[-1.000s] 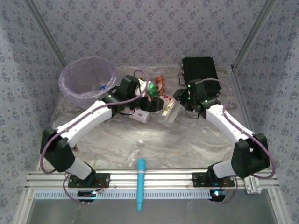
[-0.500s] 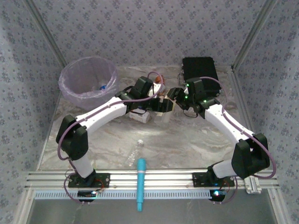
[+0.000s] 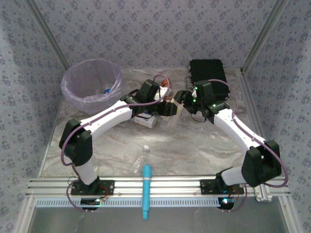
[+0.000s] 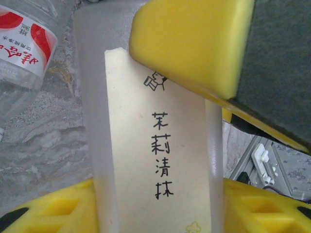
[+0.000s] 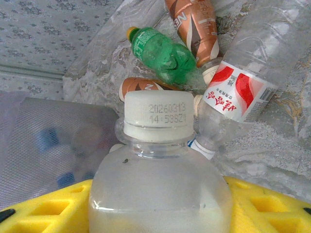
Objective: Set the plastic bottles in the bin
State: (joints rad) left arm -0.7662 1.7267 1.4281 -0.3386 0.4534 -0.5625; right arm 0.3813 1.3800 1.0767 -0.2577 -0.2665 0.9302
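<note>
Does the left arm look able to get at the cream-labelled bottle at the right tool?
Probably yes: the left tool has its yellow pads on either side of the cream-labelled bottle, with nothing between.

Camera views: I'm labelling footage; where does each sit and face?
Top external: above, behind the arms, looking down on the table; left arm and right arm show.
Left wrist: looks along the left claw at a cream-labelled bottle.
Right wrist: looks past the right claw over a white-capped bottle toward the bin.
Wrist views share a red-labelled bottle.
</note>
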